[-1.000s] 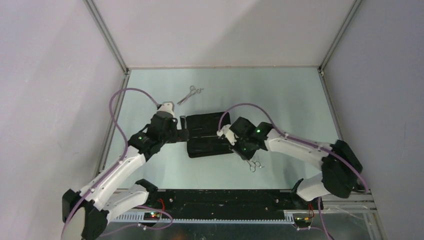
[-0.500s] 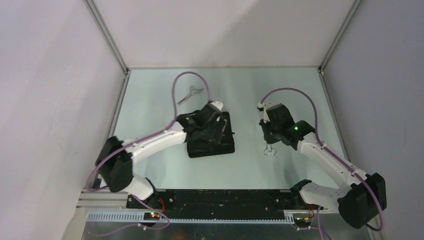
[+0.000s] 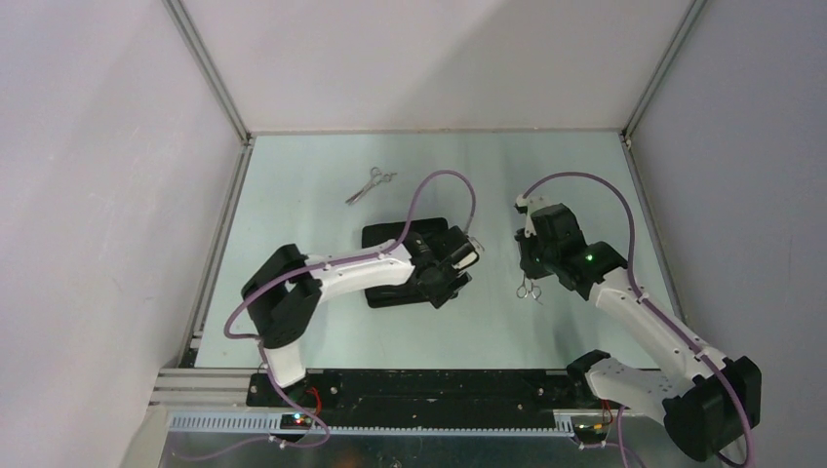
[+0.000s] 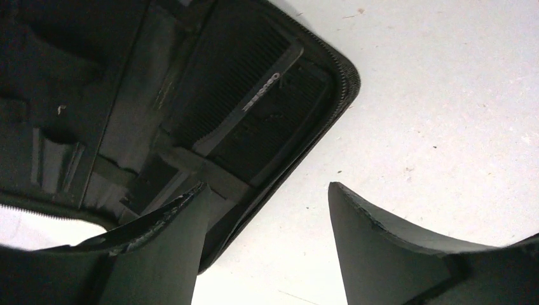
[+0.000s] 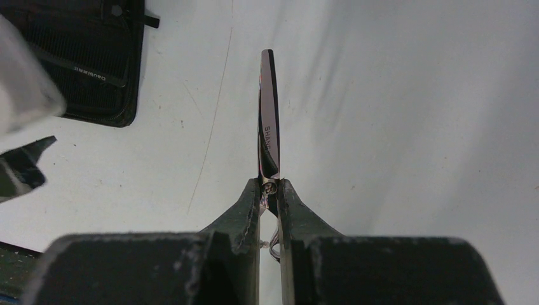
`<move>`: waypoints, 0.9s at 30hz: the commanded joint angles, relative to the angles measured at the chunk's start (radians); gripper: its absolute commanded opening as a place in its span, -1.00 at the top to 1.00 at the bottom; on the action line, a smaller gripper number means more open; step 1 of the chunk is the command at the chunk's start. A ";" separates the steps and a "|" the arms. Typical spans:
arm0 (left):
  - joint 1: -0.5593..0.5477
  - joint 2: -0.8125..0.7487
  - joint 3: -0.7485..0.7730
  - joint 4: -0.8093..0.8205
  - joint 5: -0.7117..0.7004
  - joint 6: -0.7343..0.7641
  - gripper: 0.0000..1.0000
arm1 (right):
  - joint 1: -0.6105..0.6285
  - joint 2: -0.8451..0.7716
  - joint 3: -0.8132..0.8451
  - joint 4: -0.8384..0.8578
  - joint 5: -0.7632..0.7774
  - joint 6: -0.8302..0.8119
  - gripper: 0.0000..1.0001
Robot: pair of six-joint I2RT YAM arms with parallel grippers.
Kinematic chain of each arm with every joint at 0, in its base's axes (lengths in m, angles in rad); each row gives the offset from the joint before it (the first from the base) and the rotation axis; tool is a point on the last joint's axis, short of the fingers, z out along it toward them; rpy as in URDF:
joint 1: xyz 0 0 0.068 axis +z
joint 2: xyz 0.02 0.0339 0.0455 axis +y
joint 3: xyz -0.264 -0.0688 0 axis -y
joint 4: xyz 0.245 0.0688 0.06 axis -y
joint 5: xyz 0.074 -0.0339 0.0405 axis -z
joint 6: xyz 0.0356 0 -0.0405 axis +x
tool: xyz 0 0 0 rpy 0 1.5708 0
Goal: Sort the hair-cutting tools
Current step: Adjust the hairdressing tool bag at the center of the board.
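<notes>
The right claw [image 5: 269, 190] is clenching small silver metal scissors [image 5: 268, 121] at the pivot, blades running straight ahead, over the worktop's [image 3: 585, 185] right half; the left claw [image 4: 266, 189] is hovering released at the black rectangular zip case's [image 4: 95, 95] edge.

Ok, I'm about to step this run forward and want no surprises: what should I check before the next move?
1. Right end effector clamped on the held scissors: ok, gripped at the pivot.
2. Held blades closed: ok.
3. Left end effector open and empty: ok.
4. Case open, black comb lying inside: ok.
5. Second scissors lying apart from both arms: ok.
6. Held scissors off the table: ok.
</notes>
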 commanded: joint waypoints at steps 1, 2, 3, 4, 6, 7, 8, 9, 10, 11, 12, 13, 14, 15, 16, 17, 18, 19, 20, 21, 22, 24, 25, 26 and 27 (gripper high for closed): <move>-0.014 0.049 0.058 -0.014 0.002 0.114 -0.44 | -0.007 -0.033 0.001 0.035 0.003 0.021 1.00; -0.015 0.064 0.065 -0.014 0.002 0.124 -0.39 | -0.008 -0.035 -0.002 0.034 0.002 0.021 1.00; -0.015 0.072 0.070 -0.019 0.010 0.142 -0.32 | -0.009 -0.037 -0.004 0.034 0.004 0.023 1.00; -0.017 0.089 0.083 -0.026 0.016 0.149 -0.29 | -0.009 -0.039 -0.006 0.032 0.005 0.024 1.00; -0.024 0.108 0.097 -0.035 0.038 0.176 -0.17 | -0.012 -0.042 -0.007 0.030 0.007 0.022 1.00; -0.029 0.117 0.098 -0.035 0.054 0.183 -0.11 | -0.014 -0.044 -0.007 0.029 0.008 0.021 1.00; -0.032 0.122 0.100 -0.035 0.061 0.196 -0.02 | -0.014 -0.044 -0.007 0.031 0.008 0.022 1.00; -0.038 0.131 0.101 -0.035 0.074 0.203 0.01 | -0.014 -0.044 -0.008 0.031 0.010 0.023 1.00; -0.042 0.135 0.105 -0.039 0.080 0.211 0.05 | -0.016 -0.044 -0.007 0.032 0.009 0.023 1.00; -0.046 0.145 0.107 -0.044 0.090 0.215 0.07 | -0.017 -0.044 -0.007 0.032 0.006 0.024 1.00; -0.050 0.148 0.107 -0.050 0.104 0.222 0.12 | -0.017 -0.045 -0.007 0.033 0.002 0.024 1.00; -0.051 0.152 0.105 -0.053 0.110 0.226 0.16 | -0.017 -0.045 -0.007 0.034 0.000 0.024 1.00; -0.053 0.153 0.102 -0.056 0.121 0.232 0.21 | -0.018 -0.046 -0.007 0.034 -0.003 0.025 1.00; -0.055 0.154 0.095 -0.057 0.126 0.236 0.24 | -0.018 -0.047 -0.007 0.034 -0.004 0.026 1.00; -0.058 0.153 0.094 -0.066 0.133 0.243 0.32 | -0.019 -0.049 -0.007 0.035 -0.003 0.026 1.00; -0.060 0.154 0.093 -0.074 0.135 0.245 0.35 | -0.019 -0.050 -0.007 0.035 -0.003 0.027 1.00; -0.067 0.154 0.094 -0.089 0.139 0.251 0.43 | -0.021 -0.050 -0.007 0.036 -0.003 0.027 1.00; -0.071 0.149 0.091 -0.094 0.141 0.255 0.47 | -0.021 -0.050 -0.007 0.038 -0.003 0.027 1.00; -0.079 0.140 0.087 -0.104 0.147 0.261 0.56 | -0.023 -0.051 -0.007 0.039 -0.004 0.028 1.00; -0.083 0.131 0.078 -0.108 0.148 0.265 0.59 | -0.022 -0.051 -0.007 0.041 -0.006 0.028 1.00; -0.092 0.114 0.072 -0.116 0.154 0.269 0.68 | -0.023 -0.051 -0.008 0.042 -0.012 0.028 1.00; -0.102 0.084 0.057 -0.135 0.171 0.276 0.75 | -0.023 -0.051 -0.007 0.046 -0.019 0.030 1.00; -0.104 0.073 0.045 -0.140 0.175 0.282 0.83 | -0.023 -0.052 -0.007 0.048 -0.020 0.031 1.00; -0.110 0.048 0.030 -0.148 0.176 0.286 0.86 | -0.023 -0.054 -0.007 0.050 -0.022 0.031 1.00; -0.113 0.036 0.023 -0.161 0.189 0.298 0.89 | -0.023 -0.056 -0.007 0.054 -0.023 0.031 1.00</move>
